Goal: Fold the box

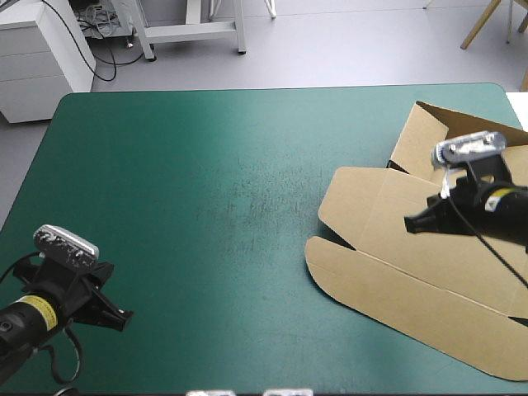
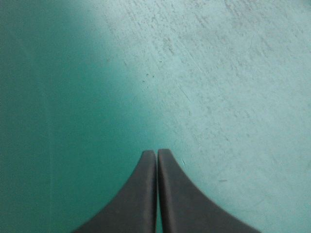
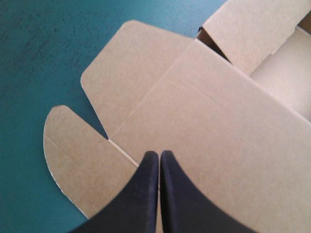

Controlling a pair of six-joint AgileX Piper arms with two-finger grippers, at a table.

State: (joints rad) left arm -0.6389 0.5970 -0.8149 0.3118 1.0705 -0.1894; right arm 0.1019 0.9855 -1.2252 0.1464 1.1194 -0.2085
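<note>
The brown box [image 1: 396,272] lies open at the table's right side, with walls raised at its far end [image 1: 421,136] and its lid laid out flat. My right gripper [image 1: 412,224] hovers over the lid's middle, shut with nothing in it. In the right wrist view its black fingertips [image 3: 159,154] point at a crease of the box [image 3: 204,111], with the rounded flaps ahead and the raised walls beyond. My left gripper [image 1: 124,318] is near the table's front left corner, far from the box. It is shut [image 2: 156,152] over bare teal-green cover.
The teal-green cover [image 1: 206,190] stretches bare between the two arms. The box's right part runs out past the table's right edge. A white cabinet [image 1: 41,49] stands beyond the far left corner.
</note>
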